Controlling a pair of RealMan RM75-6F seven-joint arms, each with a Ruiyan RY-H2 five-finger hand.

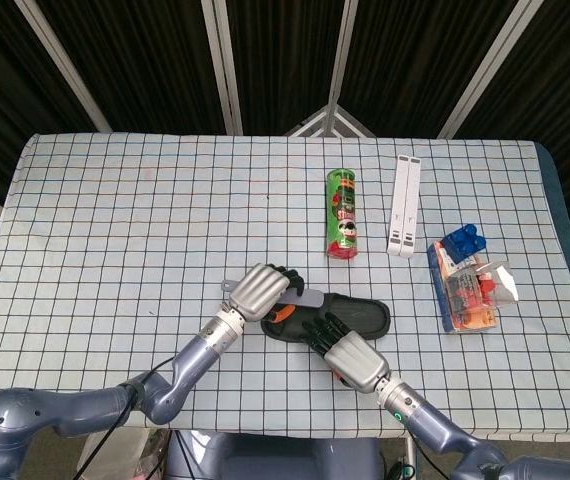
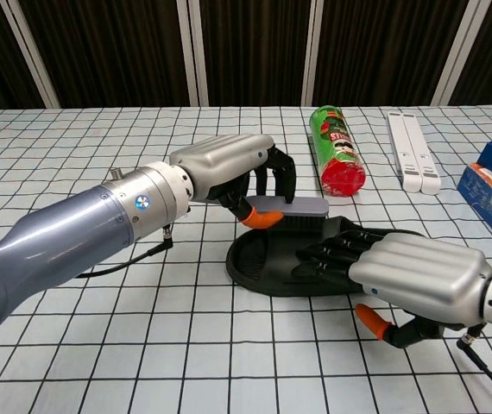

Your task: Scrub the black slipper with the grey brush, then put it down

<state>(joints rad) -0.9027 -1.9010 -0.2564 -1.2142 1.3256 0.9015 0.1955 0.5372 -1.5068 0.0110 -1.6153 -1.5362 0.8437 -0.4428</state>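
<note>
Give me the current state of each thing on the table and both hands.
Left hand: grips the brush.
Brush: held over the slipper.
Slipper: flat on the table, sole side down.
Right hand: fingers resting on the slipper.
Chip can: lying on its side.
White bar: lying flat.

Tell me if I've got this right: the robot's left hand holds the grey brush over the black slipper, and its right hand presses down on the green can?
Not quite. The left hand does hold the grey brush over the black slipper, but the right hand rests on the slipper, not the green can, which lies untouched farther back. The chest view shows this.
</note>
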